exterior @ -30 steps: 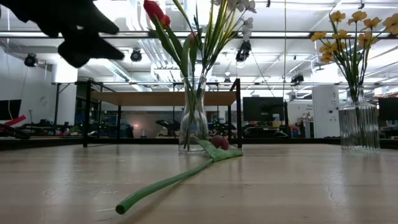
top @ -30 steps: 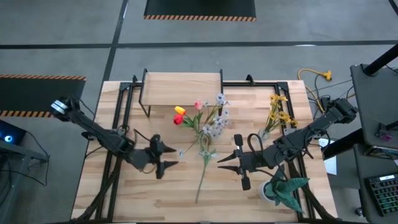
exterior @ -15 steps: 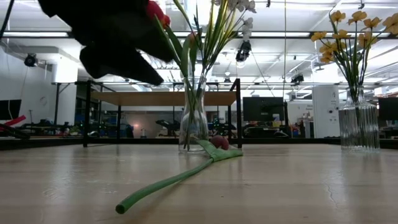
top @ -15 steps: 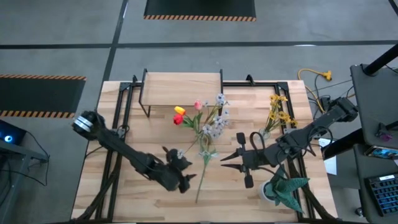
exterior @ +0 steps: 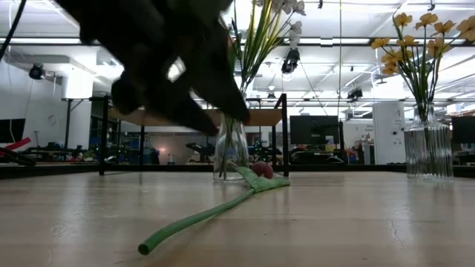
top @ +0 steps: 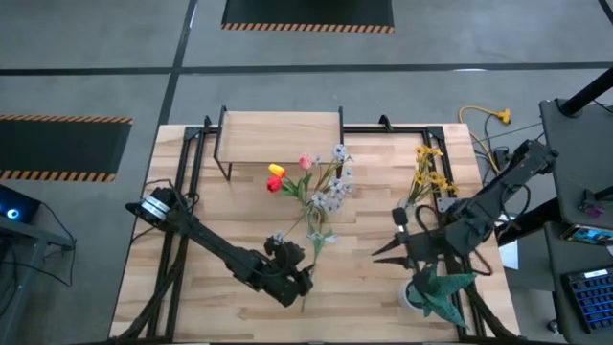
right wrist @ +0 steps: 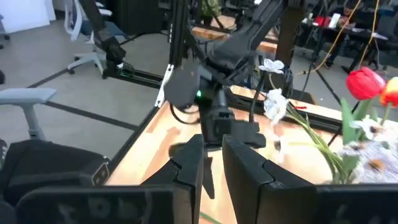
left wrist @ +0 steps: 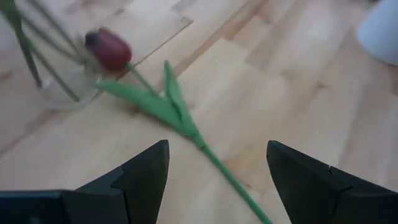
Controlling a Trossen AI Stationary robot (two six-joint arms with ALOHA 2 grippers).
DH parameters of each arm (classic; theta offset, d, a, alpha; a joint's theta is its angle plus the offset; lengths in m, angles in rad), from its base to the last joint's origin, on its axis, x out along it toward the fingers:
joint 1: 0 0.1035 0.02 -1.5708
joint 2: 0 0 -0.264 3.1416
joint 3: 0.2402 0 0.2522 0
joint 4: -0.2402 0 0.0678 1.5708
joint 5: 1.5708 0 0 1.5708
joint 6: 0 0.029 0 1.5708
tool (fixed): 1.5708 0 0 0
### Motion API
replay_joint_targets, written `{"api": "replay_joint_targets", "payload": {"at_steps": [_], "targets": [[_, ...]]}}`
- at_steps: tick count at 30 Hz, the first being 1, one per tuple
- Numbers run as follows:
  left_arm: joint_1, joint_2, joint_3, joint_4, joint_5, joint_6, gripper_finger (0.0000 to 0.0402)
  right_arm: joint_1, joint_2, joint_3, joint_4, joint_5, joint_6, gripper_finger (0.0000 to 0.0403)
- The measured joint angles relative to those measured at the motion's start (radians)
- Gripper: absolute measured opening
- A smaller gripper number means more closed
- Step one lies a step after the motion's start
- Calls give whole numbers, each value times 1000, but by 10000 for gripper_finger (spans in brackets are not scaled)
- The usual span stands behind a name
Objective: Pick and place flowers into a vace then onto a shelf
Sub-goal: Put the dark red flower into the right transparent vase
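Observation:
One maroon tulip (top: 319, 241) lies flat on the table; its long green stem (exterior: 200, 219) points toward the near edge, and its bloom (left wrist: 109, 48) lies by the foot of a glass vase (exterior: 231, 152). That vase holds red, yellow, pink and pale flowers (top: 308, 182). My left gripper (top: 301, 278) hangs open a little above the stem's middle (left wrist: 227, 175), one finger on each side and clear of it. My right gripper (top: 376, 253) floats shut and bare to the right of the vase. The shelf (top: 281, 129) stands at the far edge.
A second glass vase with yellow blooms (top: 423, 177) stands at the far right. A spiky green potted plant (top: 436, 292) sits at the near right, just below my right arm. Bare wood lies at the near left of the table.
My left gripper has swept from the table's left toward the right and near edge and has sunk, tipping further down, until it hangs over the lying tulip's stem, still open. My right gripper has drawn back toward the right edge. The tulip has stayed where it was.

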Motion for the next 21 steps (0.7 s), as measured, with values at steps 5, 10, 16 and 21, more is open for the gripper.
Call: {"api": "replay_joint_targets", "payload": {"at_steps": [5,10,16,21], "targets": [[19,40,-6,7,0,-93,253,38,-129,-62,1,13,40,52],[38,70,-5,38,0,-131,253,67,-249,-70,-43,13,152,52],[53,76,-5,45,0,-150,253,112,-325,-70,-100,13,202,52],[80,76,-12,44,0,-158,253,145,-322,-72,-110,13,193,52]]}}
